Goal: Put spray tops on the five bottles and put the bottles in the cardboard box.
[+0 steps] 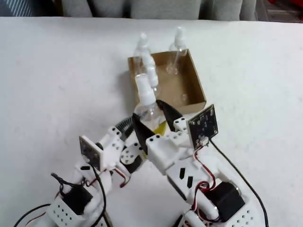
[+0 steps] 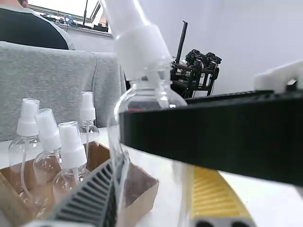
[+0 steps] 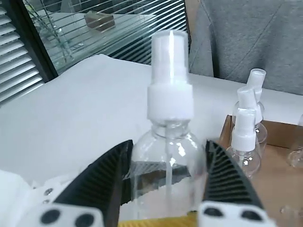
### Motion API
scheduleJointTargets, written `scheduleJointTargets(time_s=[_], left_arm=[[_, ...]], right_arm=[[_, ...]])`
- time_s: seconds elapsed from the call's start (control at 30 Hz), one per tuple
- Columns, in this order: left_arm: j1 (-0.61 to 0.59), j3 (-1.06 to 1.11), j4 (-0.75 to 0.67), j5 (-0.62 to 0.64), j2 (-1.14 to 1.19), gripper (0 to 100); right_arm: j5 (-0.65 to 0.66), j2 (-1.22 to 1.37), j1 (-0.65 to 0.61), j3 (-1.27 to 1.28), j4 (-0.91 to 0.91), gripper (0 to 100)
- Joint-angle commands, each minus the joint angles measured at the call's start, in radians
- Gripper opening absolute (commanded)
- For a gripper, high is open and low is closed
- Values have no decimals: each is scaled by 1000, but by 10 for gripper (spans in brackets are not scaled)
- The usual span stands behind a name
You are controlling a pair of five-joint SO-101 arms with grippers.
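A clear bottle (image 1: 147, 105) with a white spray top stands upright just in front of the cardboard box (image 1: 197, 87). My right gripper (image 1: 147, 112) is shut on its body, one black jaw on each side, as the right wrist view shows (image 3: 168, 153). My left gripper (image 1: 143, 126) holds the same bottle (image 2: 147, 113) lower down, between a grey ribbed finger (image 2: 92, 198) and a yellow pad (image 2: 210, 198). Several capped bottles (image 1: 151, 71) stand in the box (image 2: 137, 187), mostly along its far and left sides.
The white table stretches open to the left and right of the box. Grey upholstered seats (image 1: 161, 8) line the far edge. Both arm bases and their cables (image 1: 236, 175) crowd the near edge.
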Motion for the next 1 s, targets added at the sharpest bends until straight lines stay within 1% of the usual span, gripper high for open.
scheduleJointTargets(time_s=[0.0, 0.07, 0.13, 0.33, 0.47, 0.53, 0.6, 0.7, 0.77, 0.87, 0.97], left_arm=[[-5, -3, -28, -12, -19, 20], [-4, -3, -26, -12, -19, 20], [-4, -3, -26, -12, -19, 20], [-4, -3, -5, -11, -18, 20], [-2, -3, -5, -11, -18, 36], [-4, -3, 2, -11, -16, 91], [-4, -3, 43, -8, -16, 167], [-4, -3, 89, -5, -16, 279], [-4, -3, 106, -3, -16, 335], [-4, -3, 130, -3, -16, 374], [-4, -3, 132, -3, -16, 377]], right_arm=[[8, 24, 1, -48, -7, 84], [9, 22, 1, -49, -2, 12], [9, 19, 1, -49, -1, 26], [9, 19, 2, -52, -4, 15], [11, 18, 44, -52, -4, 15], [11, 18, 48, -52, 2, 15], [11, 13, 48, -52, 5, 15], [11, -28, 45, -51, 27, 15], [11, -70, 45, -51, 38, 15], [11, -114, 51, -48, 38, 15], [11, -120, 51, -46, 39, 15]])
